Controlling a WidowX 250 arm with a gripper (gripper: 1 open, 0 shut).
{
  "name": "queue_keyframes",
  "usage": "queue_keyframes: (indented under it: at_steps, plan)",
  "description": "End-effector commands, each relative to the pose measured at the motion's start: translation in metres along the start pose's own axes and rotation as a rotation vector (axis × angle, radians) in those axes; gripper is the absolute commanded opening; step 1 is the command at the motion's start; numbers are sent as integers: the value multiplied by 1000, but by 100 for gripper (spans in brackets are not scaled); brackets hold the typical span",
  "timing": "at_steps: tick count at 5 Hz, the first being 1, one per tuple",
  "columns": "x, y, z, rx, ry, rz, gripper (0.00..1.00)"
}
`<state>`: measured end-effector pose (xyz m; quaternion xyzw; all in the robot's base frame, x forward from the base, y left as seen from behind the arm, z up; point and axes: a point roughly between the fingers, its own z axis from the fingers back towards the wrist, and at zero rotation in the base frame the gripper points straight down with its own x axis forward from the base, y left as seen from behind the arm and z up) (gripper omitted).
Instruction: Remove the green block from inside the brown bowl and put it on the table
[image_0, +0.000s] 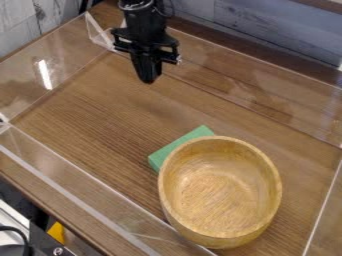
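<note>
The green block lies flat on the table, its right part hidden behind the rim of the brown bowl. The bowl sits at the front right and its inside is bare wood. My gripper hangs over the far part of the table, pointing down, its fingers shut with nothing between them. It is well apart from both the block and the bowl.
Clear acrylic walls run around the table's edges. A grey plank wall stands behind. A dark object with a yellow part shows at the bottom left, outside the front wall.
</note>
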<state>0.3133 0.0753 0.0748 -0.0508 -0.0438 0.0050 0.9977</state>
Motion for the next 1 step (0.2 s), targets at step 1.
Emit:
queue_keyframes:
  at_steps: [1]
  plan:
    - [5,-9,9,23,-51,4,0]
